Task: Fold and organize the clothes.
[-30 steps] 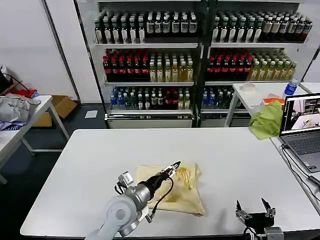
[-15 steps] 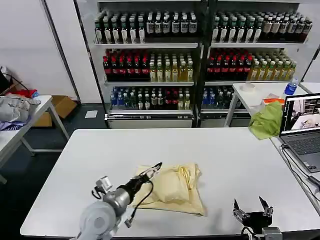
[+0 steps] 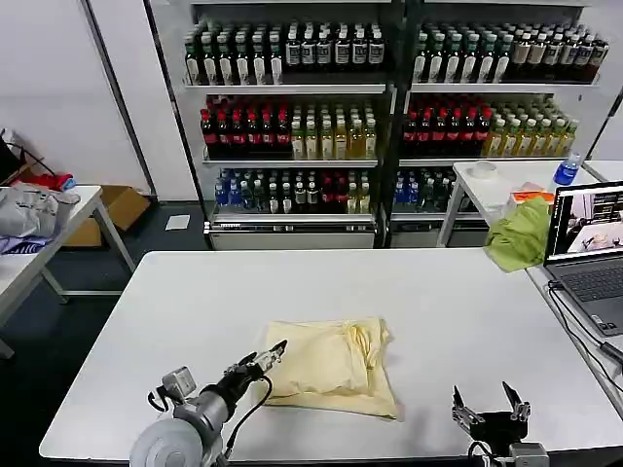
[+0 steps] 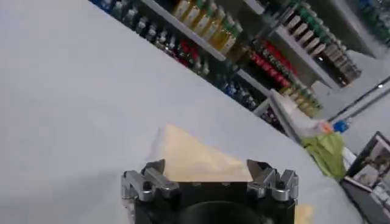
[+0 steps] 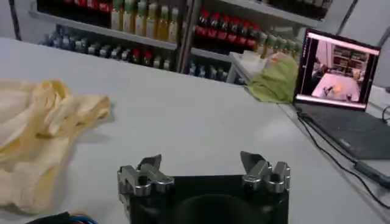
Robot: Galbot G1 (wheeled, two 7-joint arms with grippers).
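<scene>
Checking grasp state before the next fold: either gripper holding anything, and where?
Nothing held. Left gripper is open at the near left edge of the T-shirt; right gripper is open, empty, near the table's front edge.

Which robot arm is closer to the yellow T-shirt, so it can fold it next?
Probably the left. The left claw sits open right at the near-left edge of the folded T-shirt. The right claw is open too, but it waits apart from the shirt near the table's front edge.
</scene>
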